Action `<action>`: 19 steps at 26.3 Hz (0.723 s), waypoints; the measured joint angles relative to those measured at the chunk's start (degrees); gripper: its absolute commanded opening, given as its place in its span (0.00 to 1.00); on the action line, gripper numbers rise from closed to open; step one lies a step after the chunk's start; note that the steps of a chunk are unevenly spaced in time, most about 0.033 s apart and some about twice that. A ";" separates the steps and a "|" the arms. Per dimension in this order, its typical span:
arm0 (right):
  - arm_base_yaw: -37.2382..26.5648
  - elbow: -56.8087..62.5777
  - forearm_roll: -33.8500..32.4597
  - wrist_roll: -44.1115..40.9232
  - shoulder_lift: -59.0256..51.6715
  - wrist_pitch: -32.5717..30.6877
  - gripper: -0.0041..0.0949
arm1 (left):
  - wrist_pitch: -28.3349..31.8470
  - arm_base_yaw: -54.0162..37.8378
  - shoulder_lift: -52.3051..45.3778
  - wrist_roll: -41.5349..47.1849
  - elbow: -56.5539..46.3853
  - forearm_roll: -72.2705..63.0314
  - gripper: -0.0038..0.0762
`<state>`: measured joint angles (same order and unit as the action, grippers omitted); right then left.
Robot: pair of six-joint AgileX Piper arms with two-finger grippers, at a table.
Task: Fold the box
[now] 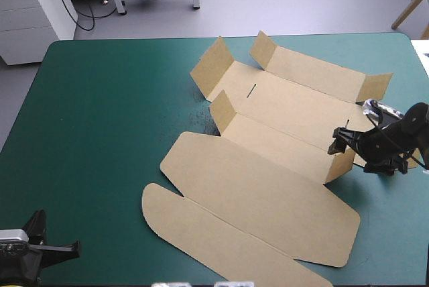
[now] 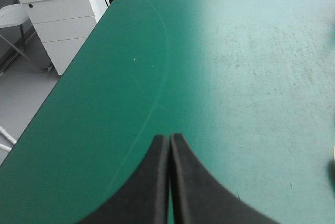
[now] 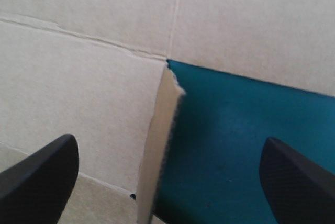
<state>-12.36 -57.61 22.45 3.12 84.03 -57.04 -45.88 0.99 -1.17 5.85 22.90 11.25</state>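
The box (image 1: 268, 166) lies mostly flat on the right half of the table (image 1: 100, 133), with some flaps raised. The right tool (image 3: 170, 169), spread apart, straddles an upright end flap (image 3: 157, 130). It would best clamp squarely near the crease before turning the flap. The left tool (image 2: 169, 145), pressed together, sits over bare table.

box (image 1: 268, 193): brown paperboard, matt, smooth faces with pressed score lines. in the right wrist view its cut edge looks rough and fibrous, a bit ragged at the corner. table cover (image 2: 235, 67): teal-green, matt with a soft sheen, fine scuffs and faint arc scratches, dark smudges near the box. right gripper (image 3: 168, 140) fingers (image 3: 293, 182): black, matt, fine dimpled grain. left gripper (image 2: 169, 136) fingers (image 2: 193, 192): black, dull, smooth, rubber or plastic, can't tell which.
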 measured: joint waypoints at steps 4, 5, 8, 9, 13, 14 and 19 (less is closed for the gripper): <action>0.00 5.88 1.71 -0.17 0.00 2.67 0.90 | 0.00 0.00 0.00 0.00 0.00 -0.06 0.04; 0.00 7.23 2.58 0.28 0.00 3.66 0.90 | 0.00 0.00 0.00 0.00 0.00 -0.06 0.04; 0.07 8.33 5.25 1.88 0.00 5.14 0.89 | 0.00 0.00 0.00 0.00 0.00 -0.06 0.04; 0.07 8.40 6.10 2.19 0.00 5.47 0.87 | 0.00 0.00 0.00 0.00 0.00 -0.06 0.04; 0.07 8.40 8.19 3.02 -0.73 6.85 0.76 | 0.00 0.00 0.00 0.00 0.00 -0.11 0.04; 0.07 8.40 8.25 3.08 -0.92 6.97 0.72 | 0.00 0.00 0.00 0.00 0.00 -0.11 0.04; 0.07 8.40 8.25 3.13 -1.38 7.03 0.36 | 0.00 0.00 0.00 0.00 0.00 -0.11 0.04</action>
<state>-12.29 -49.21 30.70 6.24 82.65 -50.01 -45.88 0.99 -1.17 5.85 22.90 11.13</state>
